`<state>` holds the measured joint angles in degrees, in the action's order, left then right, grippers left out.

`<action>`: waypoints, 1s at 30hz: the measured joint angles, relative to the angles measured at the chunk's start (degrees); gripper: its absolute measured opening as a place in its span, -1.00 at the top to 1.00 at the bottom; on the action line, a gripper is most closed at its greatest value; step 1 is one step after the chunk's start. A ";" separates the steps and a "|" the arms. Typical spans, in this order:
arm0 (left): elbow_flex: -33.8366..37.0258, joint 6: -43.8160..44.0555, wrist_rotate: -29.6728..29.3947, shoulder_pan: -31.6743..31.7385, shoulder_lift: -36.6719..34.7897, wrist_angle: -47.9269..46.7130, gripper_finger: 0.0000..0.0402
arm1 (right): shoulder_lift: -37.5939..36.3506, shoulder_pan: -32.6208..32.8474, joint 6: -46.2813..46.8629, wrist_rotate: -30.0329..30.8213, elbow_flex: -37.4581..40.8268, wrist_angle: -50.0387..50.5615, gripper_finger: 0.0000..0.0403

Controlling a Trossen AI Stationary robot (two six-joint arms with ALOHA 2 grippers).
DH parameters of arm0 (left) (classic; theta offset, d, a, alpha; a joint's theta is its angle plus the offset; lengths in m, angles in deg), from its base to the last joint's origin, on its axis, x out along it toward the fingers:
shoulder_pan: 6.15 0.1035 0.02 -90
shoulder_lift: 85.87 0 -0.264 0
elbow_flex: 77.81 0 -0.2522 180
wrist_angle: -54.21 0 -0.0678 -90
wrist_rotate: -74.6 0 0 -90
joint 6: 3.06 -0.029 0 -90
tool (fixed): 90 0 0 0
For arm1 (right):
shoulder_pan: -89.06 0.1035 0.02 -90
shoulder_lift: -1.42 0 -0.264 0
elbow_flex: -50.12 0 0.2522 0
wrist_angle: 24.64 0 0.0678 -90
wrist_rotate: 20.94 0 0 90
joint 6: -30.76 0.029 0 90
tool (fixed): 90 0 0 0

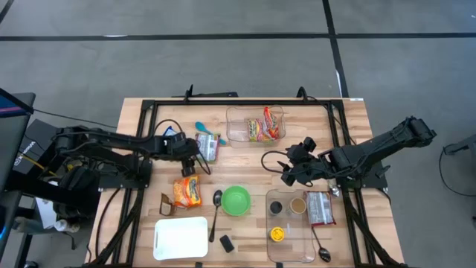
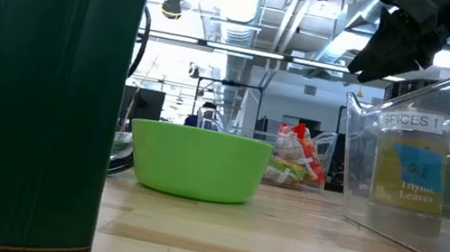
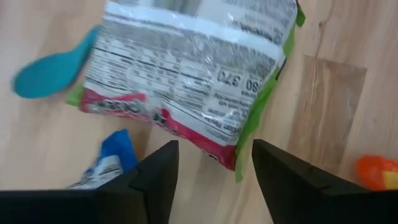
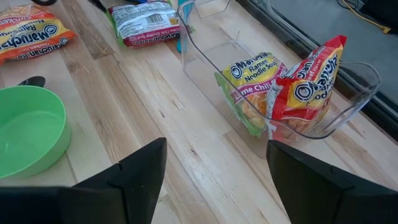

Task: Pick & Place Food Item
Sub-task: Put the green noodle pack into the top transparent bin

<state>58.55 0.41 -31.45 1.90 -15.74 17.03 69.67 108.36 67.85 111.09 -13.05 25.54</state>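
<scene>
A ramen packet (image 3: pixel 193 68) with green and red edges lies flat on the table, label side up; in the high view the same packet (image 1: pixel 208 147) shows left of centre. My left gripper (image 3: pixel 214 155) is open just above the packet's near corner, one finger on each side, touching nothing. A clear bin (image 1: pixel 239 134) at the far middle holds two ramen packets (image 4: pixel 292 87) leaning against its wall. An orange ramen packet (image 1: pixel 187 192) lies flat near the left gripper (image 1: pixel 196 165). My right gripper (image 4: pixel 216 155) hangs open above the table's middle right (image 1: pixel 288 175).
A green bowl (image 1: pixel 236 199) stands at the near centre with a spoon (image 1: pixel 216 205) beside it. A white tray (image 1: pixel 181 238) lies near left, a clear tray (image 1: pixel 286 249) with spice jars near right. A teal spoon (image 3: pixel 50 68) lies next to the packet.
</scene>
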 joint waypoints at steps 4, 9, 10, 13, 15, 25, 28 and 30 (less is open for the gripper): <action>3.71 -1.90 0.70 0.00 0.00 5.25 0.07 | 0.00 -0.01 -0.01 0.00 0.00 0.01 -0.34; 6.23 -2.02 0.76 0.17 0.00 8.28 0.13 | 0.00 0.00 -0.01 -0.01 0.00 -0.01 -0.34; 6.65 -2.04 0.76 0.17 0.00 8.88 0.14 | 0.00 0.00 0.01 -0.01 0.00 -0.01 -0.34; 7.53 -2.13 0.76 0.17 0.00 11.48 0.20 | 0.00 0.01 0.01 -0.01 0.00 -0.01 -0.34; 7.72 -2.15 0.76 0.18 0.00 12.48 0.23 | 0.00 0.00 0.01 -0.01 0.00 -0.01 -0.34; 7.79 -3.20 0.74 0.22 0.00 13.61 0.39 | 0.00 0.23 0.01 -0.01 0.00 -0.01 -0.34; 7.79 -3.20 0.74 0.22 0.00 13.61 0.46 | 0.00 0.23 0.01 -0.01 0.00 -0.01 -0.34; 7.79 -3.20 0.74 0.22 0.00 13.61 0.52 | 0.00 0.23 0.01 -0.01 0.00 -0.01 -0.34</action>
<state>66.35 -2.79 -30.71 2.12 -15.74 30.64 69.67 108.59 67.87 111.08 -13.05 25.52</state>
